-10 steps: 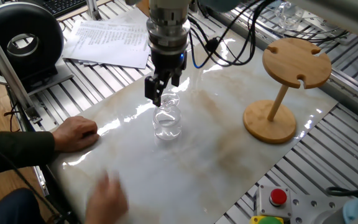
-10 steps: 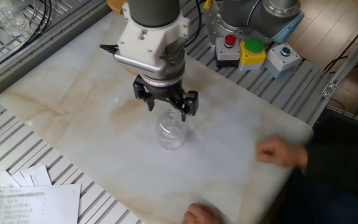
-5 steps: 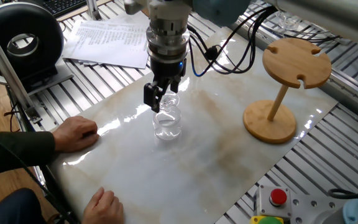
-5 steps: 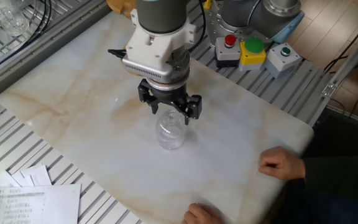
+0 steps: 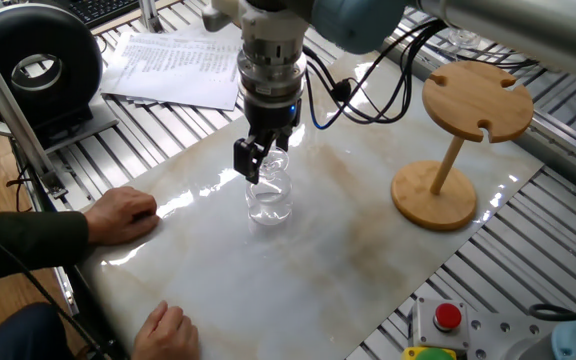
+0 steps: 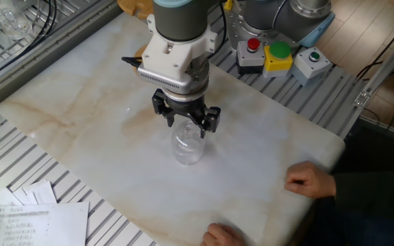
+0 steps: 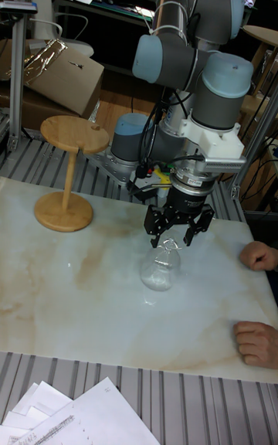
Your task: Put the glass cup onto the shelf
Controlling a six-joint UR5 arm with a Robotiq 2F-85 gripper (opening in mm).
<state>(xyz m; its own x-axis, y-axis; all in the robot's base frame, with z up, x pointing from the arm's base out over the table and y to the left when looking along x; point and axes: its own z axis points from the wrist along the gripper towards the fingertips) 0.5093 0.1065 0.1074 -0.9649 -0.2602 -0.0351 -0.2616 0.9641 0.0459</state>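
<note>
The glass cup stands upside down near the middle of the marble table, rounded bowl on the slab and stem pointing up. My gripper hangs straight above it, open, its fingers straddling the upper stem and foot without visibly clamping them. The shelf, a bamboo disc with cut slots on a thin post and a round base, stands apart from the glass toward one end of the table.
A person's two hands rest on the table's edge near the glass. Papers and a black ring-shaped device lie beyond the slab. Button boxes sit at another corner.
My gripper has come down a little over the upturned glass. The person's moving hand has settled on the table edge.
</note>
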